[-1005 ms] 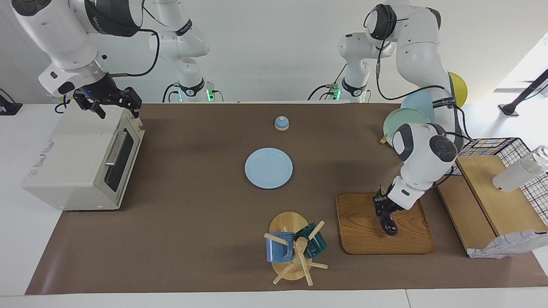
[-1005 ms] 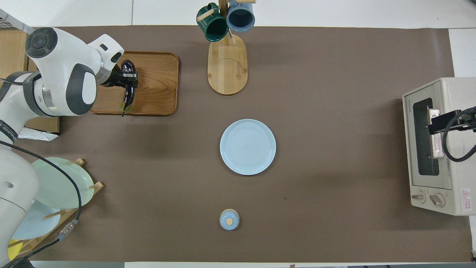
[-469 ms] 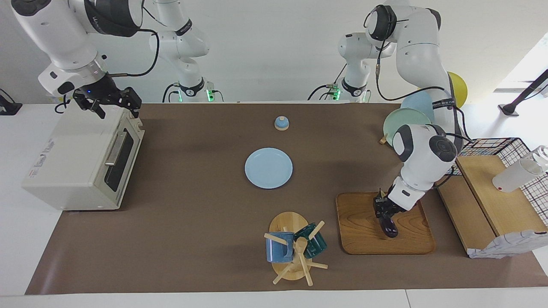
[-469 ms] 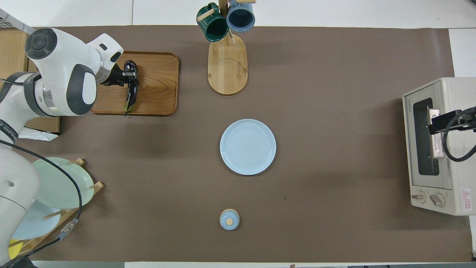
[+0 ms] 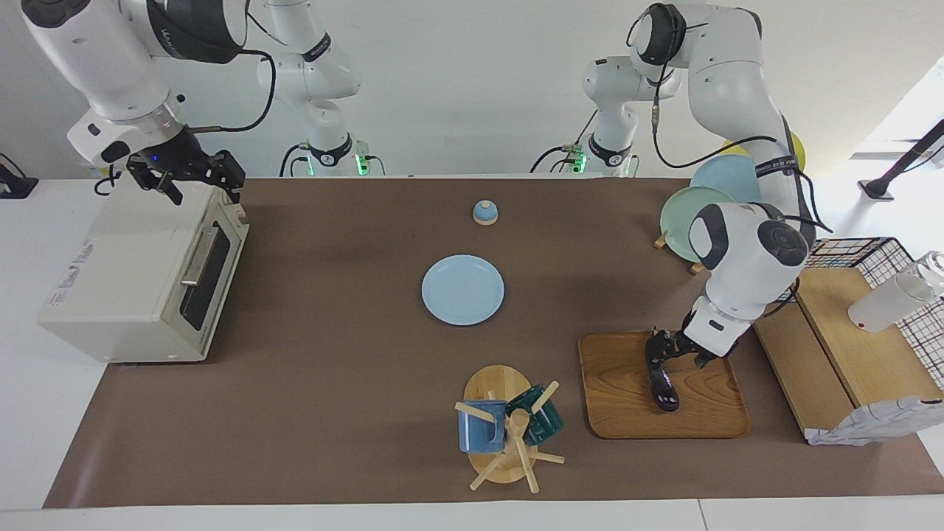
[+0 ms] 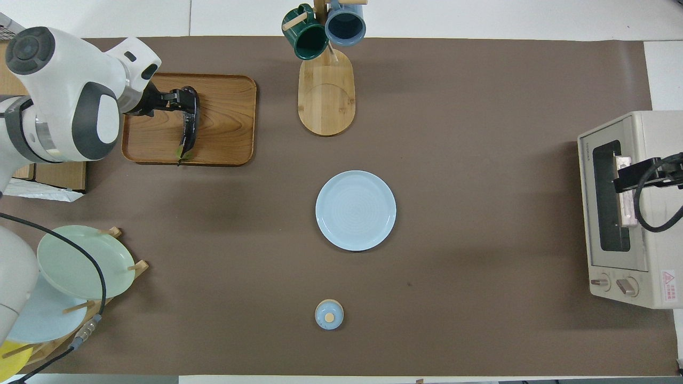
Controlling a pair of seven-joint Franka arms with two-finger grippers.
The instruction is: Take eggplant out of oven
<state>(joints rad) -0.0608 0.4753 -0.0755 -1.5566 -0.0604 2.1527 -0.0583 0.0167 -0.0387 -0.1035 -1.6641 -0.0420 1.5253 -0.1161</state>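
Observation:
The eggplant (image 5: 665, 389) lies on the wooden tray (image 5: 627, 398) toward the left arm's end of the table; in the overhead view the eggplant (image 6: 188, 130) lies crosswise on the tray (image 6: 229, 122), green stem tip toward the robots. My left gripper (image 5: 672, 355) hangs just over it, open (image 6: 179, 97). The cream-white oven (image 5: 125, 273) stands at the right arm's end with its door shut (image 6: 661, 128). My right gripper (image 5: 205, 193) waits open over the oven's top edge, above the door handle in the overhead view (image 6: 635, 178).
A light blue plate (image 5: 463, 290) sits mid-table. A mug tree (image 5: 501, 428) with two mugs stands farther from the robots. A small blue dome (image 5: 484, 212) sits near the robots. A rack of plates (image 5: 693, 210) and a wooden shelf (image 5: 848, 346) flank the tray.
The left gripper set the eggplant down on the tray, let go of it and drew back and up. The right arm has not moved.

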